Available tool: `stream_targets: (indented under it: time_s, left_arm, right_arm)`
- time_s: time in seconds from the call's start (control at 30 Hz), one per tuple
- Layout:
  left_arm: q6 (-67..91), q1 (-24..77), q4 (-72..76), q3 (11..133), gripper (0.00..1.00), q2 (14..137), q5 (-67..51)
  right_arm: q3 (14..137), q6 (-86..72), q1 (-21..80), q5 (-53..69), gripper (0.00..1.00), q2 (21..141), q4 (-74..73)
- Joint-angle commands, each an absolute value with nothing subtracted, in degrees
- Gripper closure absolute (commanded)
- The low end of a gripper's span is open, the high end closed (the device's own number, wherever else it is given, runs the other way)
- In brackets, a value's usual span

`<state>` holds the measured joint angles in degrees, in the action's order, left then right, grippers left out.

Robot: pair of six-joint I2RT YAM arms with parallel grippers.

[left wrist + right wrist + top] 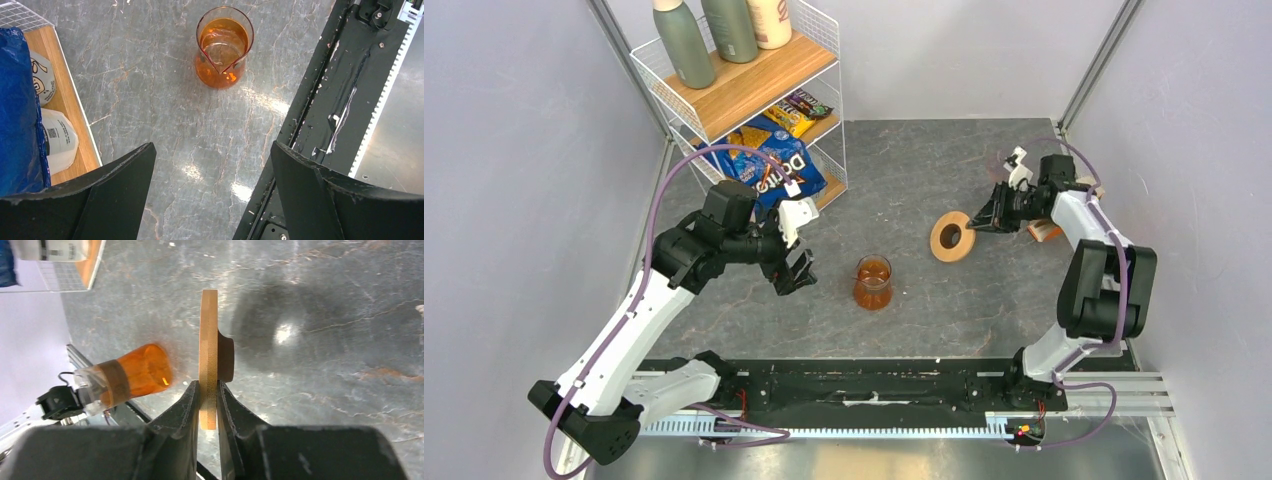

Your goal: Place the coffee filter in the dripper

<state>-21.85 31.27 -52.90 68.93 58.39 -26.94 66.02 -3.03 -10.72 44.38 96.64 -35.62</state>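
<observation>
The coffee filter and the dripper both show in the top view. My right gripper is shut on the edge of the coffee filter, a flat round wooden ring, and holds it on edge, tilted, just above the table at the right. In the right wrist view the fingers clamp the ring from both sides. My left gripper is open and empty, hovering left of the amber glass dripper. The left wrist view shows the wide-apart jaws of the left gripper over bare table, with the dripper beyond.
A wire rack with wooden shelves, bottles and a blue chip bag stands at the back left. An orange-and-cream pack lies partly hidden behind the right arm. The black rail runs along the near edge.
</observation>
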Motion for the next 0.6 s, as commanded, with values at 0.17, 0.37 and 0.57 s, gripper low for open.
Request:
stream_targets:
  time_s: [0.17,0.37,0.57]
  left_arm:
    - [-19.1,31.6,-49.1,68.7,0.07,58.4,-28.1]
    - [-17.9,31.6,-48.7,68.5,0.07,58.1,-28.6]
    - [-16.7,31.6,-48.7,68.0,0.07,57.4,-29.0]
  right_arm:
    - [69.6,-12.5,-10.5,58.2,1.00,84.0,-40.1]
    - [67.3,-26.3,-5.4,65.6,1.00,78.3,-31.6]
    - [60.5,-44.2,6.0,67.0,1.00,75.3,-11.6]
